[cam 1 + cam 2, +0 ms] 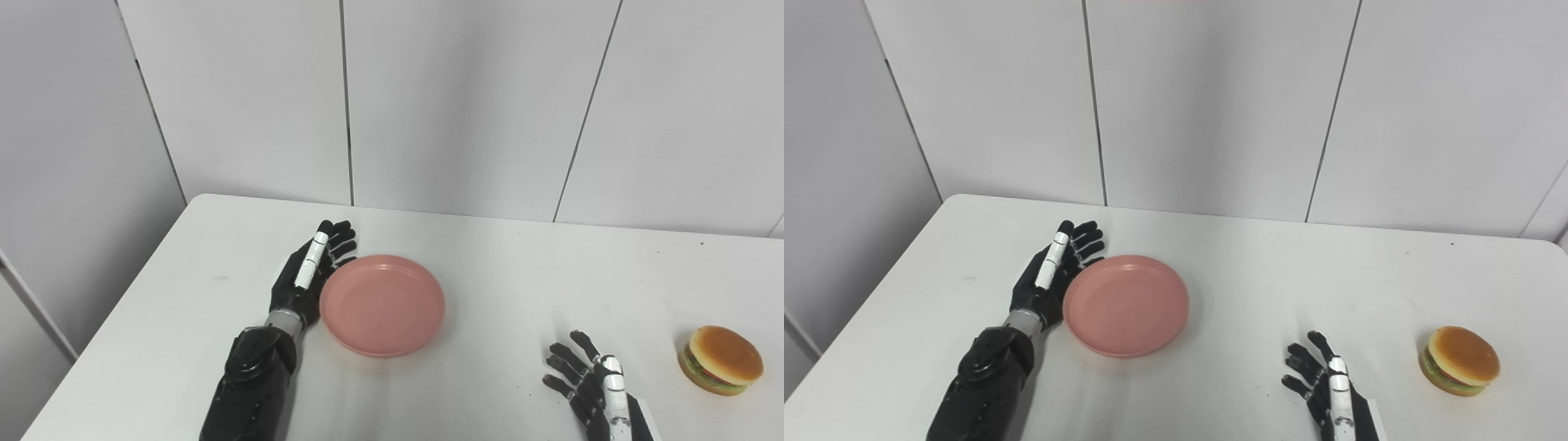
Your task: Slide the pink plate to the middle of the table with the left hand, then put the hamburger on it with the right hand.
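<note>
A round pink plate (383, 304) lies flat on the white table (502, 269), left of the middle. My left hand (309, 272) stands on edge against the plate's left rim, open, fingers stretched out toward the back wall. The hamburger (721, 359), with a tan bun and green and red filling, sits near the table's right front. My right hand (591, 386) rests low at the front, open with its fingers spread, a short way left of the hamburger and not touching it.
White wall panels rise just behind the table's far edge (465, 214). The table's left edge (116, 306) runs diagonally near my left forearm (251, 386). Nothing else stands on the table.
</note>
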Robot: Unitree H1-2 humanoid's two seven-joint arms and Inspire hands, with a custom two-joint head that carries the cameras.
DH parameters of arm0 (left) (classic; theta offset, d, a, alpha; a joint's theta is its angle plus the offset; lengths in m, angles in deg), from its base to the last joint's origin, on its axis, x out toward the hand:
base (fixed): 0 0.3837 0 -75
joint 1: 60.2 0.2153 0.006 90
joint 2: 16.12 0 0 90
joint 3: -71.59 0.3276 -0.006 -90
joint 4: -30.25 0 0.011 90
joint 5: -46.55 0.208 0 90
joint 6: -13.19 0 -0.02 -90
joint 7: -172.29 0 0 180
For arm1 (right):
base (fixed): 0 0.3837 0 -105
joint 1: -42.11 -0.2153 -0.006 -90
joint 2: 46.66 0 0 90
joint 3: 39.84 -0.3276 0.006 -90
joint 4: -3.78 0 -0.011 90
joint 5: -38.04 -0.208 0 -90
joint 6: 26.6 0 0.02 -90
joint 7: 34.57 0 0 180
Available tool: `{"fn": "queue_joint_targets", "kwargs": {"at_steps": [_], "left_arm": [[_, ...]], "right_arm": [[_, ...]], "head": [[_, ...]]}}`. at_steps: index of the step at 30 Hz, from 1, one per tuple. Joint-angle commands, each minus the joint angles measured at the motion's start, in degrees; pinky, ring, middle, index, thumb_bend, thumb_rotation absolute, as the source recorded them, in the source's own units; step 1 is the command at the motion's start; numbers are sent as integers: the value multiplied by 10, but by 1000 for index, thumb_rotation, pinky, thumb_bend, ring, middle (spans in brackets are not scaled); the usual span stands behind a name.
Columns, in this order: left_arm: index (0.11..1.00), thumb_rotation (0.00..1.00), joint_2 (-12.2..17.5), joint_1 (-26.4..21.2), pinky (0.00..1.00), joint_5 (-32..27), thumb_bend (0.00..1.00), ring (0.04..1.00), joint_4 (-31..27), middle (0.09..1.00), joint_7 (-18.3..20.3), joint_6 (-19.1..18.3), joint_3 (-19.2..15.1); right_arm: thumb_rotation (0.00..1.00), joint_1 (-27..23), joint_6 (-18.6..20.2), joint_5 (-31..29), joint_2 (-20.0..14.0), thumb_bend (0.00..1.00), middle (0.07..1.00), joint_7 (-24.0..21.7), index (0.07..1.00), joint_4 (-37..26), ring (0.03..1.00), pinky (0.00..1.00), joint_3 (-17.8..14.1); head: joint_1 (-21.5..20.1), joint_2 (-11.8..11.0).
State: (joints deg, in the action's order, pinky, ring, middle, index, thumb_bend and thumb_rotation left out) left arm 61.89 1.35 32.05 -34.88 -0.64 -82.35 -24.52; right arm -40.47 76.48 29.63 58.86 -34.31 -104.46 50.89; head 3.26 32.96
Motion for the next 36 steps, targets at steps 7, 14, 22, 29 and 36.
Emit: {"fn": "queue_joint_targets", "kwargs": {"at_steps": [7,14,22,29,36], "left_arm": [[725,733,-29,24,732,26,648,844,-36,826,-28,-57,23],[736,714,-42,27,789,18,580,868,-39,852,-26,-63,17],[745,688,-32,28,833,-14,590,885,-46,860,-10,-84,-6],[712,664,-36,33,825,-29,614,875,-55,843,-15,-105,-16],[734,670,-38,33,841,-33,600,875,-50,839,-12,-105,-13]], "right_arm": [[1000,34,-1,22,28,698,816,20,874,-9,822,760,19],[1000,27,-26,53,50,683,799,45,859,10,802,746,37],[1000,28,-87,100,78,701,758,75,805,45,751,697,63],[1000,33,-114,142,91,652,766,95,784,50,750,694,80],[1000,31,-121,156,93,628,782,103,801,52,756,687,87]], "head": [[-50,9],[-86,2],[-160,-4],[-198,0],[-208,0]]}}
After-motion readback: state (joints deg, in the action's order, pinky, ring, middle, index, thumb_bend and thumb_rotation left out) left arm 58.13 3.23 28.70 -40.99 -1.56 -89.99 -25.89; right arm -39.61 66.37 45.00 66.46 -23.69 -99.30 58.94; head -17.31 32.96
